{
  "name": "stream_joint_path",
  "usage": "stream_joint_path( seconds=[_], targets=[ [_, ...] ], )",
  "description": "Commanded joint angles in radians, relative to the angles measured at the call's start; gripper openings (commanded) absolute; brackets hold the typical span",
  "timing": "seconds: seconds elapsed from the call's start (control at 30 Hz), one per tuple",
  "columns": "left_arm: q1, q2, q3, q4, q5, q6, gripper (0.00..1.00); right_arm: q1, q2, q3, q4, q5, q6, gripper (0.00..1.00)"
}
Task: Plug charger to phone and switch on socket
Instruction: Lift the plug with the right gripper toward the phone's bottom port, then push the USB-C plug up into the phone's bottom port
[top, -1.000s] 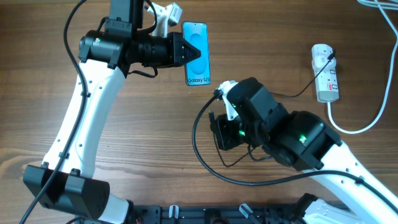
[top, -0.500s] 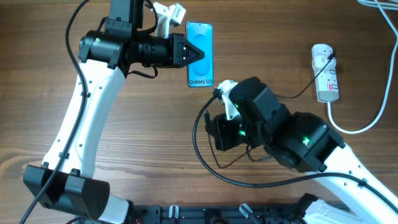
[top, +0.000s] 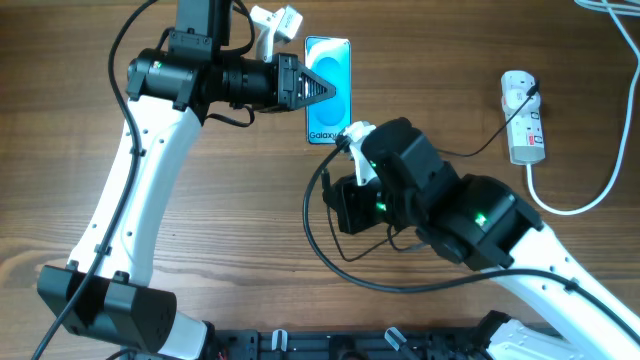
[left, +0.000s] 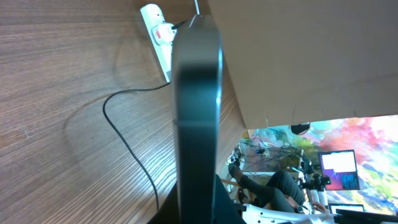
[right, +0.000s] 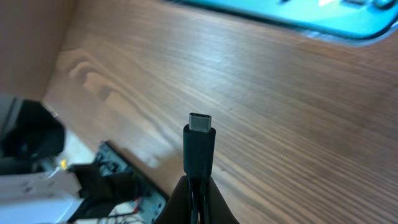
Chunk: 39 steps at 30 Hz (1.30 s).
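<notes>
Overhead view.

**Obstructions**
- The left arm (top: 150, 190) blocks a band from lower left to upper centre, ending at the phone (top: 335, 75).
- The right arm (top: 480, 215) fills lower right to centre, its head just below the phone.
- The charger (top: 318, 240) loops out left of that arm and also crosses to the socket (top: 524, 118) at the right.
- The thick white cable (top: 585, 205) curls below the socket.

**Free passage**
- Open table (top: 240, 200) lies between the arms and in the upper right, between phone and socket.
- Right wrist view: bare wood separates the plug tip from the phone edge.

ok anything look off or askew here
Nothing stands out. The phone sits straight in the left end effector, the charger plug points crosswise from the right end effector towards the phone, unbent, and the socket lies flat.
</notes>
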Motion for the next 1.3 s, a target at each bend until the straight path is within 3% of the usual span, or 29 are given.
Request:
stream_joint_path(
  seconds=[0.0, 0.37, 1.13, 1.27],
  targets=[
    [0.0, -0.006, 0.007, 0.007, 0.039, -0.011, 0.04, 0.001, 0.008, 0.005, 0.026, 0.092, 0.013, 0.04],
    [0.0, -0.006, 0.007, 0.005, 0.04, -0.011, 0.04, 0.0, 0.008, 0.005, 0.069, 0.186, 0.003, 0.04],
    [0.0, -0.006, 0.007, 0.006, 0.081, 0.023, 0.04, 0.0, 0.044, 0.005, 0.087, 0.114, 0.003, 0.04],
    [0.001, -0.006, 0.007, 0.007, 0.018, 0.024, 0.04, 0.0, 0.043, 0.005, 0.086, 0.093, 0.002, 0.04]
  ],
)
